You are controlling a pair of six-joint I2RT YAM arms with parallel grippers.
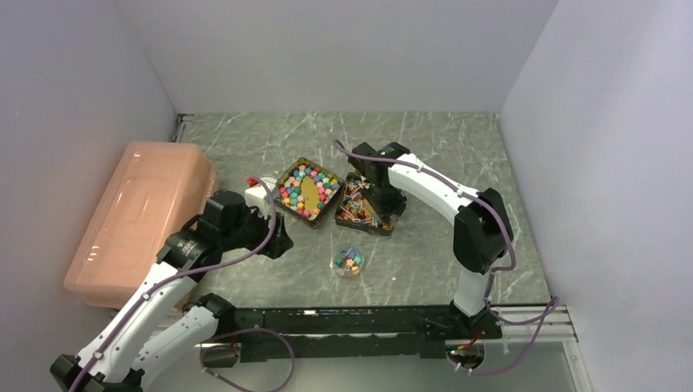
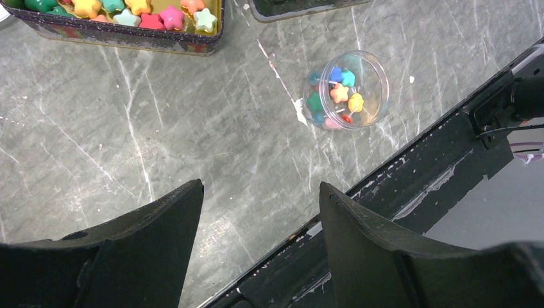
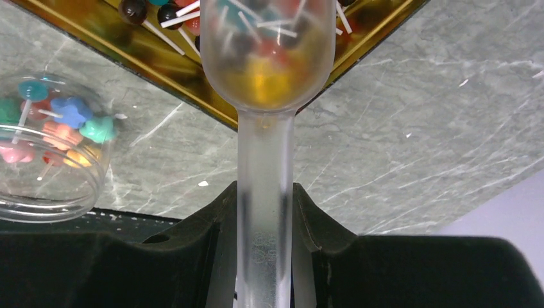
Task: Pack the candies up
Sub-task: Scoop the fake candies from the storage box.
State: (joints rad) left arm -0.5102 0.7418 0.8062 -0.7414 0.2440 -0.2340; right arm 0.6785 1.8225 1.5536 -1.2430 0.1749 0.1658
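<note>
Star-shaped multicoloured candies fill the left gold tin, which also shows in the left wrist view. The right gold tin holds small candies on white sticks. My right gripper is shut on the handle of a frosted clear scoop. The scoop's bowl holds several candies and hangs over that tin's corner. A small clear jar with a few candies stands in front of the tins; it also shows in the left wrist view and the right wrist view. My left gripper is open and empty, above the table left of the jar.
A large pink plastic box lies at the left. A black rail runs along the near edge. A small white object lies beside the left tin. White walls close in the back and both sides.
</note>
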